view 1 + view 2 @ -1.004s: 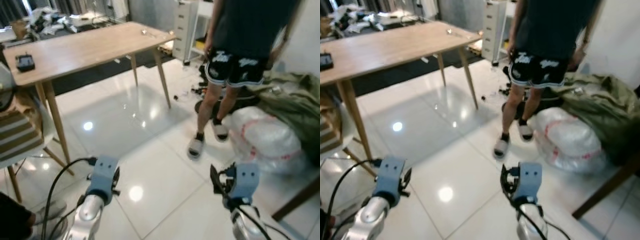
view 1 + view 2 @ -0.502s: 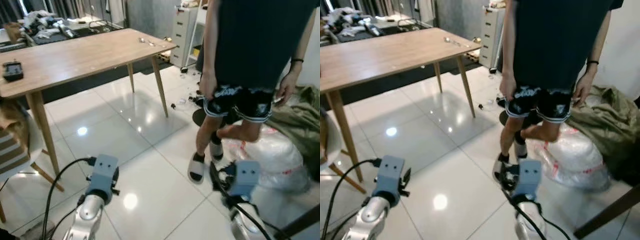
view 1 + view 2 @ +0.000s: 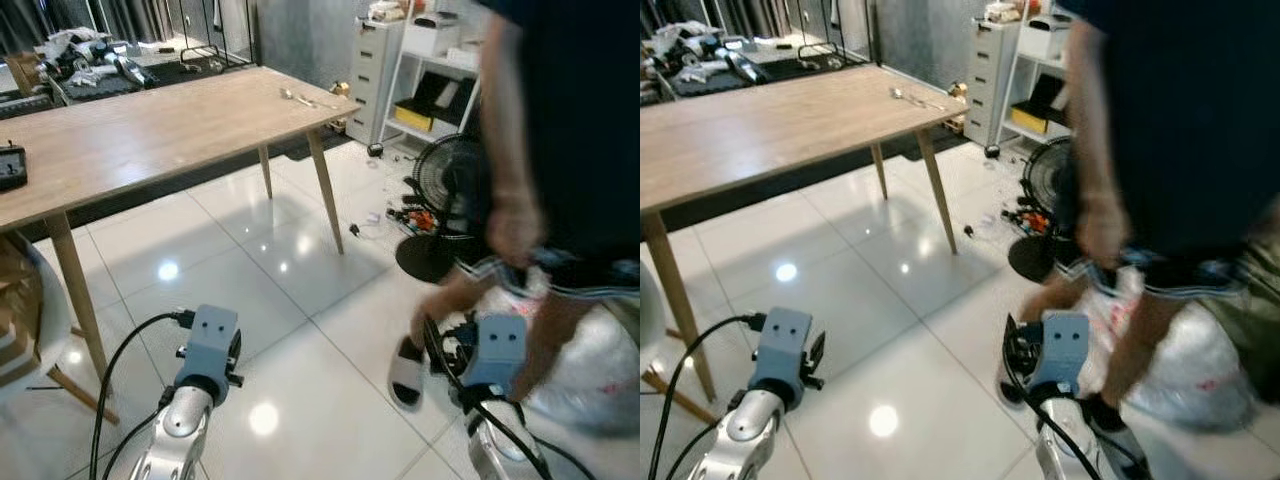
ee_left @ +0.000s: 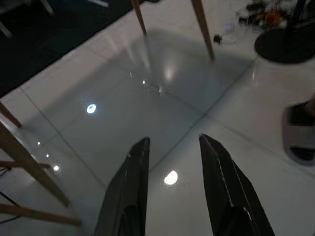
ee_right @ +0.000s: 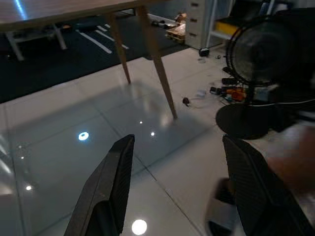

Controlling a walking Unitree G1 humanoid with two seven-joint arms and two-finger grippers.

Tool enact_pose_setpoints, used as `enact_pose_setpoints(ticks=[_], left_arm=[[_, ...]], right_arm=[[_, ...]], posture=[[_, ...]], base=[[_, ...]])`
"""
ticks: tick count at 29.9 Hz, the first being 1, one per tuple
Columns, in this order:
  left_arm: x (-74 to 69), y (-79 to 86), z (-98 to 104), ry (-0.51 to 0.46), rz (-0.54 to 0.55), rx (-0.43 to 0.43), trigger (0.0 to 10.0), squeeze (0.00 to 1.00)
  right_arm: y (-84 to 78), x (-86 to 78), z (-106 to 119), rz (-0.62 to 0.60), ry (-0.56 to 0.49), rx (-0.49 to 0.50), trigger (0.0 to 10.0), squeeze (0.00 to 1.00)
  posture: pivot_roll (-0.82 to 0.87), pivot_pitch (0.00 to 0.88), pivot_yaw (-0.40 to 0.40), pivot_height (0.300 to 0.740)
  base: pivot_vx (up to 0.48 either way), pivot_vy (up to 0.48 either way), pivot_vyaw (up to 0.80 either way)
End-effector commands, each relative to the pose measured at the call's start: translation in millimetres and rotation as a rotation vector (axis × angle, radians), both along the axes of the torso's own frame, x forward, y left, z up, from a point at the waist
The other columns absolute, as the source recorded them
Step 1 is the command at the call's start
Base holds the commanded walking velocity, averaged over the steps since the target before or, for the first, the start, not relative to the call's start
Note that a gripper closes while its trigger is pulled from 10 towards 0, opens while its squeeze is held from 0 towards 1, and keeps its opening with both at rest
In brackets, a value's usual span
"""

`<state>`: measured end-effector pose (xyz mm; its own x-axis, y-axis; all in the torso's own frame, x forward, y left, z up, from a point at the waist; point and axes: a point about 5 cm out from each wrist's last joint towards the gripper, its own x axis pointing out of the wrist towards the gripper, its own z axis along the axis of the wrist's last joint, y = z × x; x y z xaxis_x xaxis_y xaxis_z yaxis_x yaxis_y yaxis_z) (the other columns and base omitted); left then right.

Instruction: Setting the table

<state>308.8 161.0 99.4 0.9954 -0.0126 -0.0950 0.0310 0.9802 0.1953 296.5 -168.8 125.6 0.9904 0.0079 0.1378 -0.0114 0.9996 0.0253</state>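
A long wooden table [image 3: 150,125] on slanted legs stands ahead to the left. Small cutlery pieces [image 3: 293,96] lie near its far right corner, and a dark device [image 3: 10,165] sits at its left end. Both arms hang low over the white tiled floor. My left gripper [image 4: 172,162] is open with nothing between its two black fingers. My right gripper [image 5: 177,162] is open wide and holds nothing. The arms' wrists [image 3: 207,345] show at the bottom of the eye views.
A person [image 3: 560,150] in dark shirt and shorts walks close on my right, a sandalled foot [image 3: 405,372] near my right arm. A black floor fan [image 3: 445,200], white drawers [image 3: 375,70] and shelves stand beyond. A white chair [image 3: 30,330] is at the left. Bags [image 3: 1185,360] lie on the right.
The view has shifted as I move. The person has stepped across to the right and much closer, now blurred. The fan behind is uncovered. Both grippers stay open.
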Motion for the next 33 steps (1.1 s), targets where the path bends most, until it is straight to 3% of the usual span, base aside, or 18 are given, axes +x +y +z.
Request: enact_pose_setpoints(ticks=[1,3,8,10,18,33], left_arm=[[0.8,-2.5,6,-0.017,-0.011,-0.001,10.0,0.0],[5.3,1.9,19,-0.068,-0.005,0.017,10.0,0.0],[8.8,5.7,28,-0.097,0.001,0.028,10.0,0.0],[15.8,12.6,46,-0.149,0.014,0.028,10.0,0.0],[21.6,10.2,72,-0.225,-0.002,0.012,10.0,0.0],[24.8,11.4,84,-0.245,0.005,0.008,10.0,0.0]], right_arm=[[-7.4,-0.6,5,-0.027,-0.014,0.0,10.0,0.0],[-5.1,4.8,23,-0.016,-0.072,-0.009,10.0,0.0],[-2.7,7.9,33,-0.001,-0.105,-0.035,10.0,0.0],[0.0,12.8,48,0.015,-0.151,-0.075,10.0,0.0],[-4.9,15.9,58,-0.018,-0.168,-0.063,10.0,0.0],[-4.0,14.2,60,-0.026,-0.16,-0.06,10.0,0.0]], posture=[[0.04,0.096,0.09,0.74],[0.05,0.095,0.09,0.74],[0.06,0.094,0.086,0.74],[0.06,0.094,0.085,0.74],[0.07,0.095,0.086,0.74],[0.07,0.102,0.09,0.74]], base=[[0.48,0.0,0.0],[0.48,0.0,0.0],[0.48,0.0,0.0],[0.48,0.0,0.0],[0.48,0.0,0.0],[0.48,0.0,0.0]])
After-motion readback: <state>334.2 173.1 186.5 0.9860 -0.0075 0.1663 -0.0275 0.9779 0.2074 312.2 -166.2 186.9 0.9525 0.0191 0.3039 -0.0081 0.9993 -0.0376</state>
